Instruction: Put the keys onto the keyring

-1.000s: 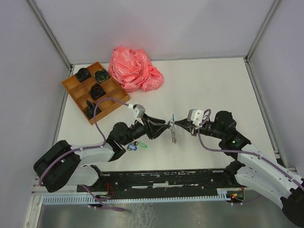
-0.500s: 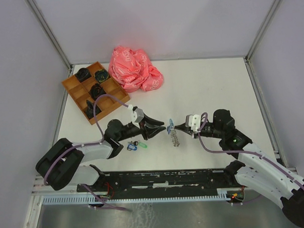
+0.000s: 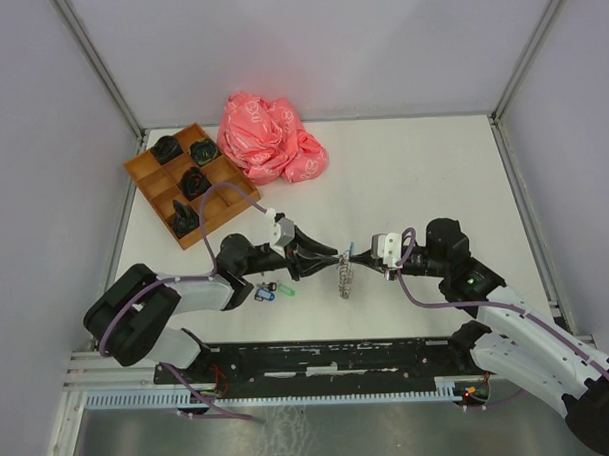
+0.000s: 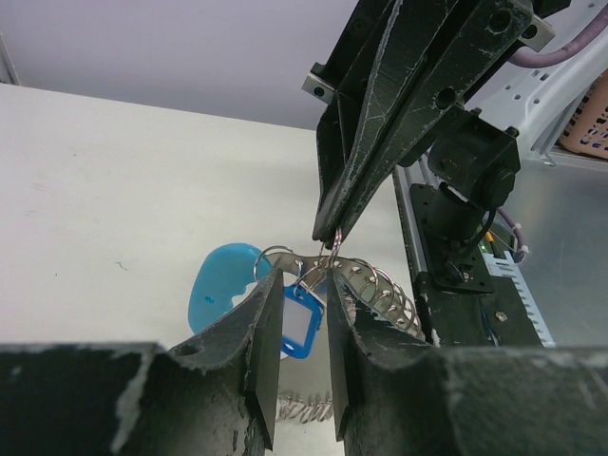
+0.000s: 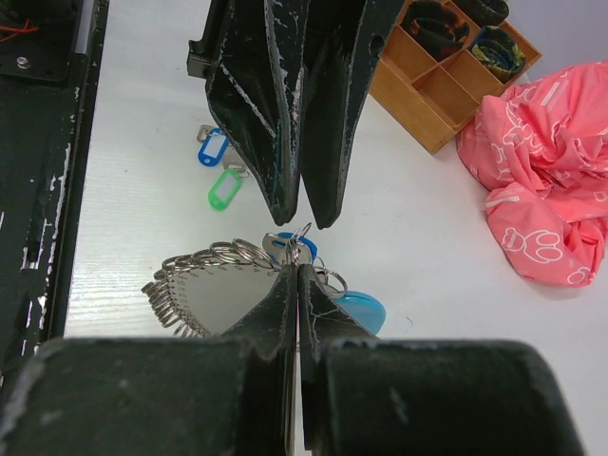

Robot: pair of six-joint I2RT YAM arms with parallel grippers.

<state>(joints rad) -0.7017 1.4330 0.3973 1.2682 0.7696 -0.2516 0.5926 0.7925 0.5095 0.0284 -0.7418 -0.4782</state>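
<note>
My right gripper [image 3: 356, 254] is shut on a small ring at the top of the keyring [image 3: 346, 277], which hangs above the table. The keyring is a silvery piece edged with several rings [image 5: 204, 275], with a light blue part [image 4: 220, 283]. A blue-tagged key [image 4: 302, 325] hangs from it. My left gripper [image 3: 334, 254] faces the right one tip to tip. Its jaws stand narrowly apart, open, either side of that blue tag, with the tips [image 5: 306, 217] just short of the pinched ring. Two loose keys lie on the table, one blue-tagged [image 3: 264, 292], one green-tagged [image 3: 286, 288].
A wooden compartment tray [image 3: 142, 166] holding black items stands at the back left. A crumpled pink cloth [image 3: 269, 137] lies beside it. The black base rail [image 3: 339, 357] runs along the near table edge.
My left gripper drew back to the left, then came forward to the keyring again with its jaws narrower. The right gripper has stayed shut on the keyring and shifted slightly.
</note>
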